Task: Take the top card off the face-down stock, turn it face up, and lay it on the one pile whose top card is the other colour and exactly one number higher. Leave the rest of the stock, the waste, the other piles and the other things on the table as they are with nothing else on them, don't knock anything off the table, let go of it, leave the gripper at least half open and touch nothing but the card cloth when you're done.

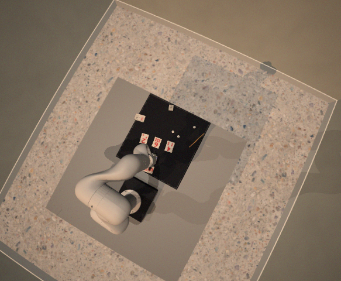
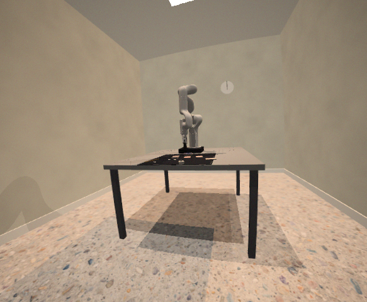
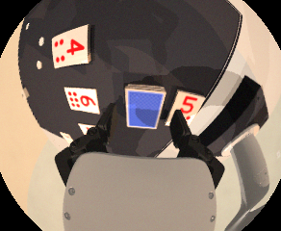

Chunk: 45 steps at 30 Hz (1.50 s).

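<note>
The face-down stock [image 3: 144, 108] is a small blue-backed stack on the black card cloth [image 1: 159, 120] [image 3: 131, 53]. My gripper [image 3: 144, 114] [image 2: 184, 146] is open and empty above it, one finger on each side of the stock in the wrist view. The red 5 [image 3: 189, 103] [image 1: 148, 170] lies face up beside the stock, partly behind a finger. Face-up piles show a red 4 [image 3: 72, 46] [image 1: 169, 146], a red 6 [image 3: 83, 100] [image 1: 156, 142] and a red 2 [image 1: 144, 138]. The arm hides the stock in the top view.
A pale card-like item [image 1: 139, 117] overlaps the cloth's edge. A small pale block [image 1: 171, 107] sits near another edge. Small white pieces [image 1: 172, 132] [image 1: 178, 136] [image 1: 193, 127] and a thin orange-brown stick [image 1: 196, 140] lie on the cloth. The robot's black base plate [image 1: 147, 204] is close to the cloth.
</note>
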Tool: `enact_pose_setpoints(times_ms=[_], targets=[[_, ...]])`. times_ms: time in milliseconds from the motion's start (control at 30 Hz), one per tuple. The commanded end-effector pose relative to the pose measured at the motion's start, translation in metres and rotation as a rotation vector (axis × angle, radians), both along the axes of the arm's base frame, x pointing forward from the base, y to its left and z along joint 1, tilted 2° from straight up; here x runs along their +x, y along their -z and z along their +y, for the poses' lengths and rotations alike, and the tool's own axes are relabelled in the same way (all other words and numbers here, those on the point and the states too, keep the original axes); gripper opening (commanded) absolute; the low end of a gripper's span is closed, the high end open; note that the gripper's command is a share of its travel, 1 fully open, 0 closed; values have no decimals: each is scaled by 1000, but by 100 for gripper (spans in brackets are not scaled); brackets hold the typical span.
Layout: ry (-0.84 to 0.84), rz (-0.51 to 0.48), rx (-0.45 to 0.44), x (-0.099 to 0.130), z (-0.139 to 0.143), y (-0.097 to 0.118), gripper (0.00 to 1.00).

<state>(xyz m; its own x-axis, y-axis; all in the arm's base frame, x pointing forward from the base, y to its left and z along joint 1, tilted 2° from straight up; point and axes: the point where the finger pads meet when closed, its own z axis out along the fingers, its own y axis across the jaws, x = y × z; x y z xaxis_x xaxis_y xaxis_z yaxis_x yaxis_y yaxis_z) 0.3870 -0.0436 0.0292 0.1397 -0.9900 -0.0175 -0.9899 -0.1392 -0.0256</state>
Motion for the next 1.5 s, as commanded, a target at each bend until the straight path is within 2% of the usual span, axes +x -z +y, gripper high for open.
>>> enact_pose_setpoints(times_ms=[0, 1467], targets=[[-1, -2, 0, 1, 0, 3, 86], [-1, -2, 0, 1, 0, 22, 86]])
